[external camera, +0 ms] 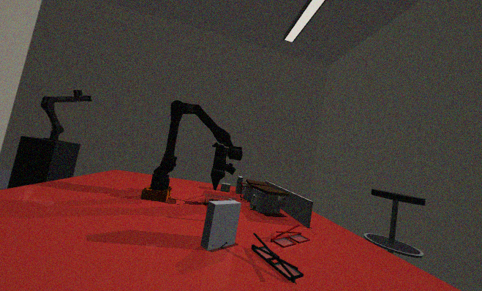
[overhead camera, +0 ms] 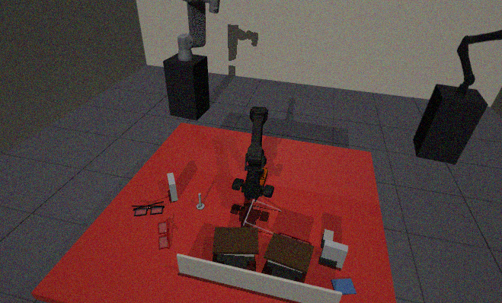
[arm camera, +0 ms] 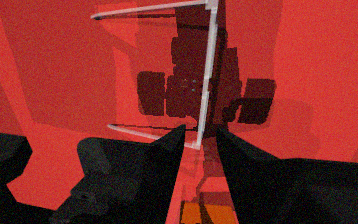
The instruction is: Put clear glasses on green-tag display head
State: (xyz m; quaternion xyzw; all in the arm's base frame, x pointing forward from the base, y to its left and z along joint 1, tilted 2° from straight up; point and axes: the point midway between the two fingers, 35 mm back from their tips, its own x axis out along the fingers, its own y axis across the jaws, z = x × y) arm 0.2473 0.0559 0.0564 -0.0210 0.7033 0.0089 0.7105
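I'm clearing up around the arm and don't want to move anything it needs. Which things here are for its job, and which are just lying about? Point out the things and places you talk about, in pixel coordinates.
For the job:
- clear glasses (overhead camera: 249,212) (arm camera: 208,75)
- gripper (arm camera: 200,130)

Just lying about:
- black glasses (overhead camera: 148,209) (external camera: 276,260)
- red glasses (overhead camera: 164,235) (external camera: 290,240)
- blue square (overhead camera: 343,286)
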